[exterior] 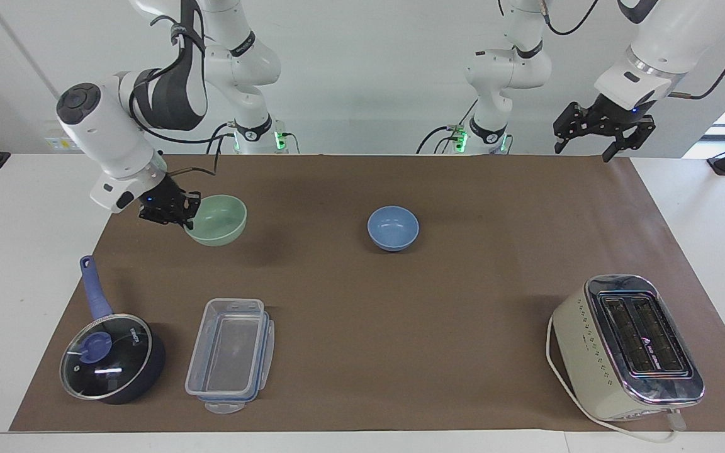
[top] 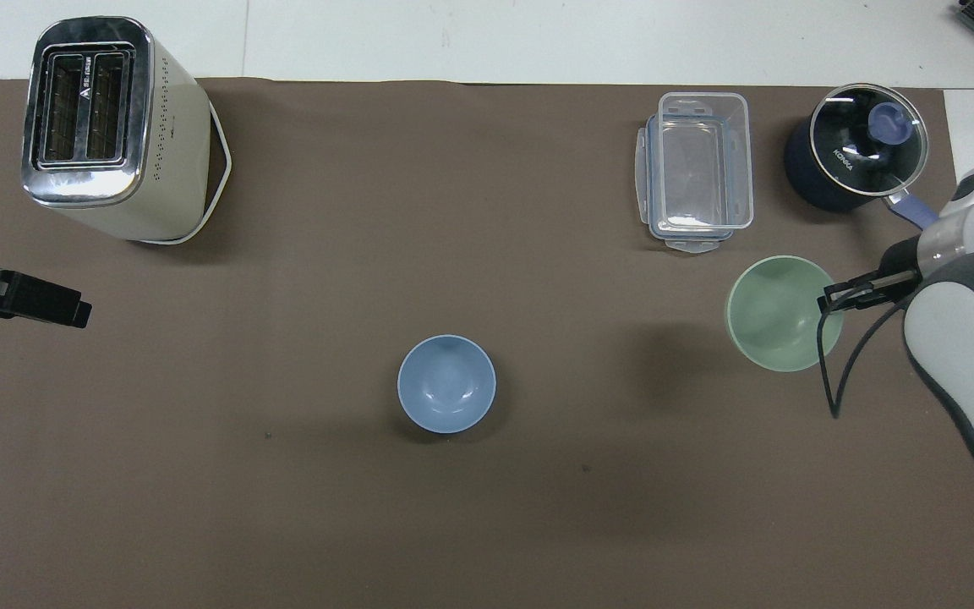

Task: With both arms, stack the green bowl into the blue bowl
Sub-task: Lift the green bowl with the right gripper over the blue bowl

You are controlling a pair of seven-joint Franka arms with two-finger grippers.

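Note:
My right gripper (exterior: 187, 212) (top: 829, 299) is shut on the rim of the pale green bowl (exterior: 221, 220) (top: 776, 315) and holds it up in the air, slightly tilted, over the mat at the right arm's end of the table. Its shadow lies on the mat below. The blue bowl (exterior: 393, 228) (top: 446, 395) sits upright on the brown mat (exterior: 362, 352) near the table's middle. My left gripper (exterior: 603, 128) (top: 73, 313) hangs open and raised over the mat's edge at the left arm's end, and that arm waits.
A clear plastic container (exterior: 230, 353) (top: 697, 169) and a dark-blue lidded saucepan (exterior: 111, 355) (top: 857, 156) stand farther from the robots than the green bowl. A cream toaster (exterior: 630, 346) (top: 106, 127) stands at the left arm's end, far from the robots.

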